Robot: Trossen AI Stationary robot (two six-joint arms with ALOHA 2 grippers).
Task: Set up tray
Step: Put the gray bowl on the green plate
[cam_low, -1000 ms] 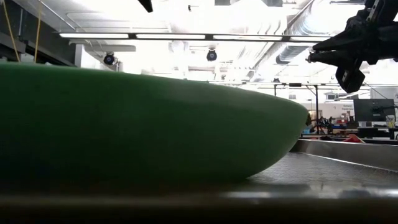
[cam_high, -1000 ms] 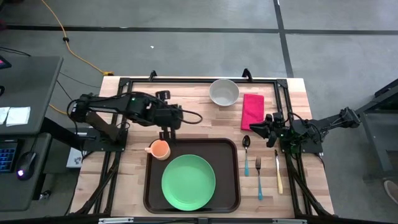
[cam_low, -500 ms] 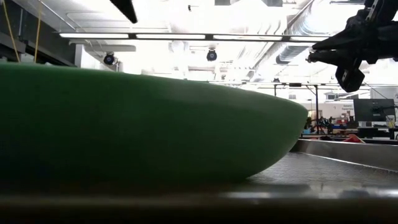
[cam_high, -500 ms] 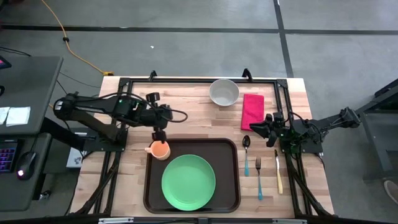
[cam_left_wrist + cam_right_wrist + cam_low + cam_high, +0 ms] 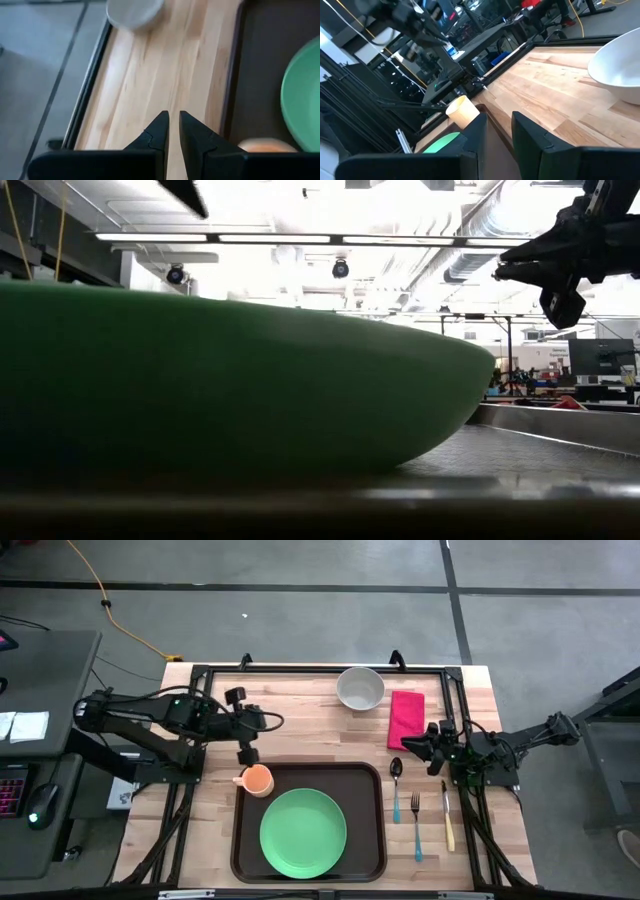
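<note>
The tray (image 5: 308,823) lies flat on the near middle of the worktop (image 5: 310,725), its long side across. A green plate (image 5: 303,832) sits inside it, nearer the front and a little left of centre, leaving bare brown floor to the right. In the low view the plate (image 5: 230,380) fills most of the frame, with the tray's rim (image 5: 560,425) running off to the right.

An orange cup (image 5: 257,780) stands at the tray's back left corner, touching or just over the rim; which one cannot be told. To the right of the tray lie a spoon (image 5: 396,783), a fork (image 5: 416,823) and a knife (image 5: 448,815), side by side on the wood. A white bowl (image 5: 360,688) and a pink napkin (image 5: 405,718) sit near the back edge.

The left end effector (image 5: 247,753) hovers just behind the cup, its fingers (image 5: 159,131) pressed nearly together on nothing. The right end effector (image 5: 408,744) waits above the napkin's front edge, its fingers (image 5: 530,132) slightly apart and empty.
</note>
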